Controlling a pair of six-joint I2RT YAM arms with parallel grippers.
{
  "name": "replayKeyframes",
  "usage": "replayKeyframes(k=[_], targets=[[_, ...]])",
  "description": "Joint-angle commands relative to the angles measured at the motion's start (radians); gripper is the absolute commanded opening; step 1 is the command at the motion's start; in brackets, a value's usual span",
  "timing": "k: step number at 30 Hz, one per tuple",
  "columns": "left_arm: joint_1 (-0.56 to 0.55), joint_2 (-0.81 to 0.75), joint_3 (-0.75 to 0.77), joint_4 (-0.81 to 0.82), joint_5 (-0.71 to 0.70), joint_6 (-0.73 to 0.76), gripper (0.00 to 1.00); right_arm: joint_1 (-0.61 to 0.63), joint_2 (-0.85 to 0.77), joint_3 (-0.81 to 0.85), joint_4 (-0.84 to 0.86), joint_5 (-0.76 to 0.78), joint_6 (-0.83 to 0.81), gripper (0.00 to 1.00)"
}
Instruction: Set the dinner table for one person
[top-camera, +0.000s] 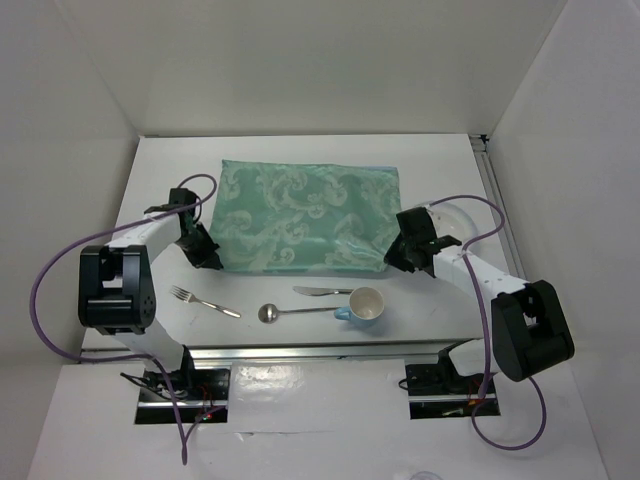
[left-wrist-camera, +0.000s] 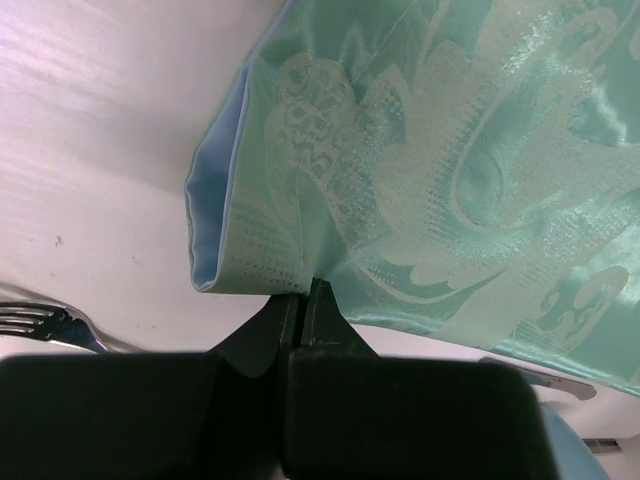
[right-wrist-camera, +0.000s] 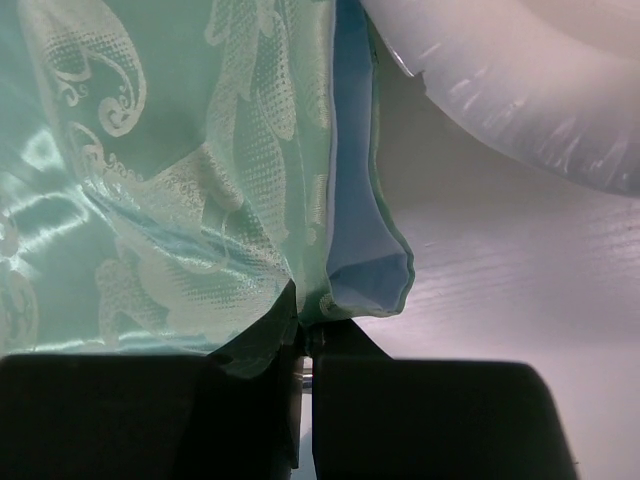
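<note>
Left gripper (left-wrist-camera: 303, 305) and right gripper (right-wrist-camera: 303, 335) seem clamped on the near corners of the placemat (top-camera: 305, 215); we should move them together, keeping it taut.

Bright, diffuse overhead light; white table (top-camera: 165, 175) near clipping, shadows faint. Satin placemat (left-wrist-camera: 480, 150) throws specular sheen in both wrist views. Housing of left gripper (left-wrist-camera: 303, 292) underexposed, soft-focus. Rim of plate (right-wrist-camera: 520, 90) blown out, blurred.
</note>
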Motion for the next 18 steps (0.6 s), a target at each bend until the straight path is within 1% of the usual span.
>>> replayKeyframes(k=[1,2,3,6,7,8,9,10,11,12,14,15,16,17,18], targets=[[-0.003,-0.05,-0.007,-0.02,-0.036,0.021,0.02,0.001,-0.03,-0.006,-0.031,0.054,0.009,0.01],[-0.003,-0.062,-0.007,-0.02,-0.036,0.021,0.02,0.001,-0.03,-0.006,-0.031,0.054,0.009,0.02],[-0.003,-0.062,-0.007,-0.02,-0.036,0.021,0.0,0.001,-0.019,-0.006,-0.031,0.054,0.009,0.02],[-0.012,-0.091,-0.027,-0.029,-0.036,0.021,0.0,0.001,-0.019,-0.006,-0.042,0.067,0.009,0.09],[-0.012,-0.105,-0.027,-0.029,-0.036,0.021,0.07,0.001,-0.019,-0.006,-0.042,0.067,0.009,0.14],[-0.021,-0.105,-0.027,-0.029,-0.036,0.021,0.21,0.001,-0.031,-0.006,-0.042,0.076,0.009,0.15],[-0.021,-0.105,-0.027,-0.041,-0.036,0.03,0.47,0.001,-0.031,-0.006,-0.052,0.076,0.009,0.18],[-0.021,-0.105,-0.027,-0.041,-0.036,0.03,0.53,0.001,-0.04,0.005,-0.062,0.076,0.009,0.21],[-0.021,-0.116,-0.027,-0.054,-0.036,0.03,0.58,0.001,-0.041,0.025,-0.072,0.076,-0.002,0.35],[-0.021,-0.116,-0.017,-0.054,-0.036,0.041,0.67,0.001,-0.041,0.038,-0.103,0.076,-0.002,0.43],[-0.021,-0.148,-0.017,-0.064,-0.026,0.041,0.74,0.001,-0.065,0.071,-0.129,0.087,-0.016,0.56],[-0.021,-0.177,-0.005,-0.083,-0.026,0.041,0.74,-0.008,-0.092,0.081,-0.157,0.1,-0.016,0.67],[-0.021,-0.191,0.005,-0.094,-0.035,0.041,0.76,-0.008,-0.106,0.092,-0.172,0.1,-0.026,0.73],[-0.021,-0.206,0.016,-0.106,-0.035,0.041,0.8,-0.008,-0.122,0.103,-0.184,0.1,-0.042,0.79],[-0.021,-0.218,0.045,-0.118,-0.047,0.041,0.81,-0.037,-0.145,0.127,-0.2,0.1,-0.042,0.85]])
